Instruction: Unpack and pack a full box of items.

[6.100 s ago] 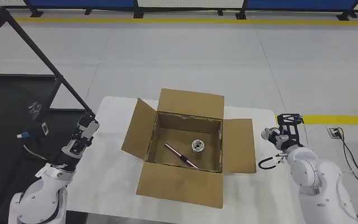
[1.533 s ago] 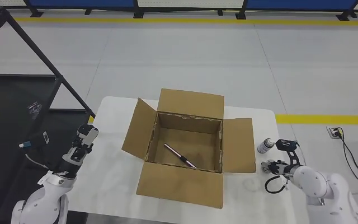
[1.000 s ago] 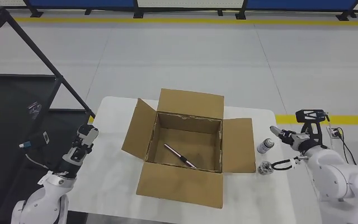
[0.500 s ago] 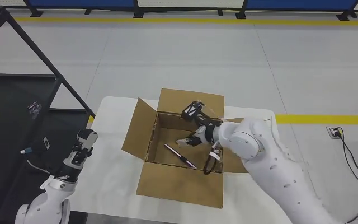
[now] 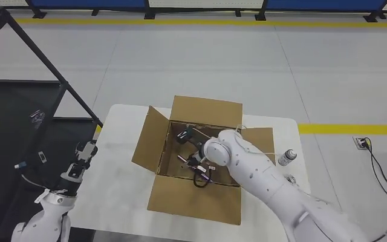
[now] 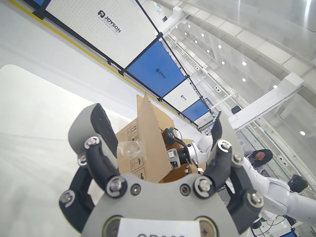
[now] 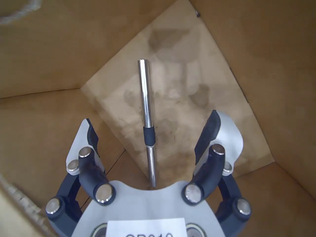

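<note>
An open brown cardboard box (image 5: 193,202) sits on the white worktop (image 5: 121,181), and a slim, shiny metal rod with a black band (image 7: 146,92) lies flat on the box floor. The right gripper (image 7: 151,122) hangs inside the box just over the rod, jaws spread wide either side, holding nothing. The left gripper (image 6: 158,117) hovers well apart from the box, jaws wide and empty too. The rod looks light, stiff and slick. I'd pinch it at the black band so it neither rolls nor tips.

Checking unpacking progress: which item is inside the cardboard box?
The silver rod with a black band, on the cardboard box floor under the open right gripper; the small bottle is outside, on the table.
</note>
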Action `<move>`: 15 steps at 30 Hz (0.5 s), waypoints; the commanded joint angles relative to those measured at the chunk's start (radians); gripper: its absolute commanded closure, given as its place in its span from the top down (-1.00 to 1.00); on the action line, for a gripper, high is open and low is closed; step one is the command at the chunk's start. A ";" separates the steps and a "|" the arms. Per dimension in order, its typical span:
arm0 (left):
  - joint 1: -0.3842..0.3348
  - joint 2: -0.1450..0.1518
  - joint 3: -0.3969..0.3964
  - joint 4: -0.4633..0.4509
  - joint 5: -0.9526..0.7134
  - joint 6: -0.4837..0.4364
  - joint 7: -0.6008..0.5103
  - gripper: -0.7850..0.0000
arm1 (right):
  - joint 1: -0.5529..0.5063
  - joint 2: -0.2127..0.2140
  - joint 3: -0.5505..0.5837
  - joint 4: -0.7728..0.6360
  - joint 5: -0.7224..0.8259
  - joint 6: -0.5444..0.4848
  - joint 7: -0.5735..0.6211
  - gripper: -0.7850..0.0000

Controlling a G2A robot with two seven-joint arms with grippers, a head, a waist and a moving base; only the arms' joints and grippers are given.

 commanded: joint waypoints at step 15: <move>-0.114 0.031 -0.014 0.141 -0.095 -0.005 -0.120 1.00 | 0.057 -0.164 -0.110 0.239 -0.113 -0.081 0.032 0.63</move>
